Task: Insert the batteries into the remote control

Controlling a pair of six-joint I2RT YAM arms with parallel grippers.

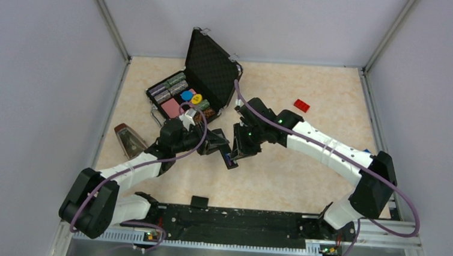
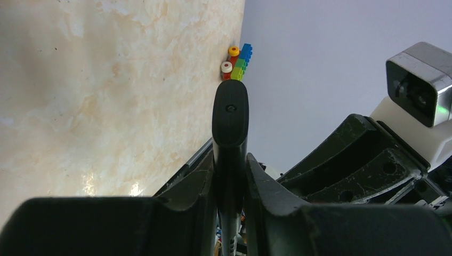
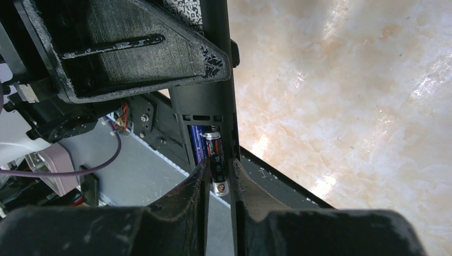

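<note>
My left gripper (image 1: pixel 216 144) is shut on the remote control (image 1: pixel 228 156), a slim black bar held above the table, seen edge-on in the left wrist view (image 2: pixel 230 120) between the fingers (image 2: pixel 266 186). In the right wrist view the remote (image 3: pixel 205 106) shows its open battery recess. One purple-blue battery (image 3: pixel 195 145) lies in the recess. My right gripper (image 3: pixel 218 178) is shut on the second dark battery (image 3: pixel 216 157), its far end in the recess beside the first. In the top view the right gripper (image 1: pixel 239 146) meets the remote.
An open black foam-lined case (image 1: pixel 211 67) with striped chip stacks (image 1: pixel 174 86) stands at the back left. A red brick (image 1: pixel 301 105) lies at the back right. A small black cover piece (image 1: pixel 199 201) lies near the front edge. Toy bricks (image 2: pixel 237 61) sit by the wall.
</note>
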